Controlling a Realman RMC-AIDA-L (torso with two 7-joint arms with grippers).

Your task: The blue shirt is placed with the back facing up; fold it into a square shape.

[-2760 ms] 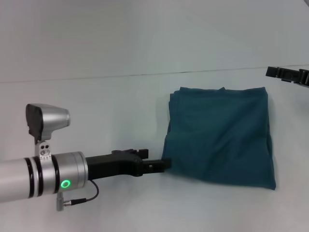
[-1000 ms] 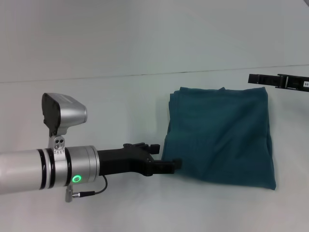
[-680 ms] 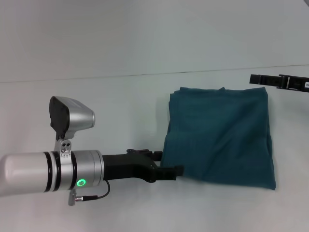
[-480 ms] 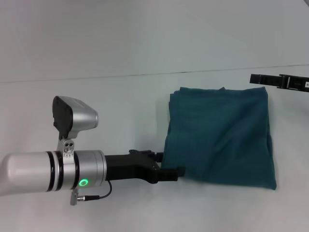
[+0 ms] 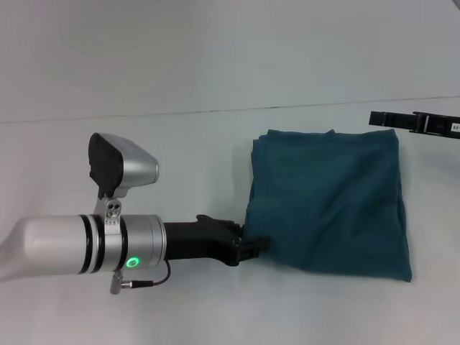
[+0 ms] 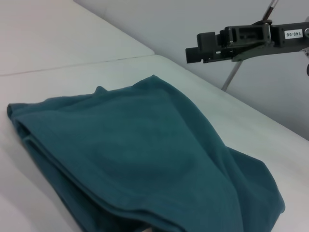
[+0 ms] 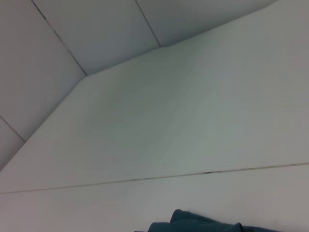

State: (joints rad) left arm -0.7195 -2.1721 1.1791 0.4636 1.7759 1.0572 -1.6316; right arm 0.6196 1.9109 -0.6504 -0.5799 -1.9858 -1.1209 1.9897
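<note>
The blue shirt [image 5: 327, 205] lies folded into a rough square on the right half of the white table, plain side up, with layered edges along its left side. My left gripper [image 5: 257, 244] reaches in from the left, its tip right at the shirt's near-left corner. The left wrist view looks across the folded shirt [image 6: 140, 150] from that corner. My right gripper [image 5: 375, 118] hovers above the table just beyond the shirt's far-right corner, and the left wrist view shows it [image 6: 194, 50] clear of the cloth. In the right wrist view only the shirt's far edge [image 7: 207, 226] is visible.
The white table [image 5: 180, 158] stretches bare to the left of the shirt and ends at a far edge [image 5: 215, 111] against a pale wall. My left arm's silver forearm and its camera housing [image 5: 122, 169] take up the near-left area.
My left arm has pushed farther right and turned, bringing its gripper tip to the shirt's near-left corner. The right gripper slid left into view earlier and has since held still. The shirt has not moved.
</note>
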